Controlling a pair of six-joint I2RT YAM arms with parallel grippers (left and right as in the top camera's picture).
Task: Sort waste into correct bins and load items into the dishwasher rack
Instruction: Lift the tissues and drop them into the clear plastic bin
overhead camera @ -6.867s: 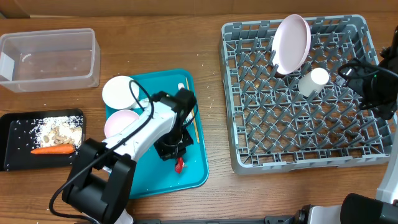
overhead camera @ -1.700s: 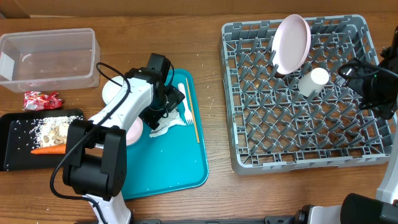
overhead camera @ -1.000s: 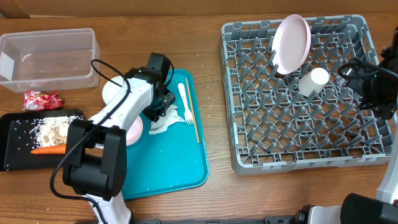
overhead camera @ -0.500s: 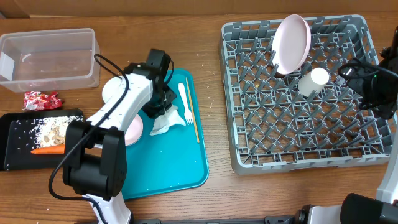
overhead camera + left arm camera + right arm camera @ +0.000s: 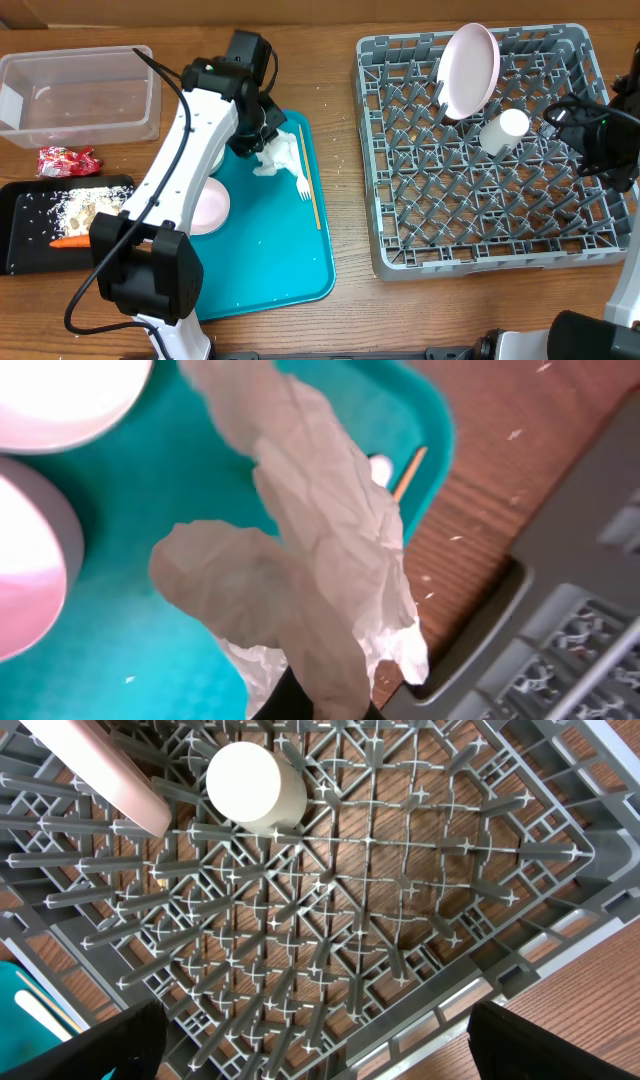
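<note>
**A:** Where does the sorting stand?

**B:** Roughly midway, I'd judge. The left hand is clamped on the crumpled white tissue, which hangs from it over the far end of the flat teal tray.

**A:** Has any waste reached a bin?

**B:** The orange carrot and the beige food scraps lie in the shallow black tray. The red crinkled wrapper is in neither bin. It lies on the wooden surface, between that tray and the clear rectangular plastic tub.

**A:** And the rack?

**B:** The large grey plastic rack holds the pale pink round plate, leaning among the pegs, and the small white cup just beside it. The right hand hovers over the rack with its fingers wide apart, holding nothing.

**A:** What's left?

**B:** The tissue and the wrapper each need a bin, and the tub looks the likely one. On the teal tray wait the white bowl, the pink bowl, the white plastic fork and the thin wooden chopstick, all bound for the rack.
</note>
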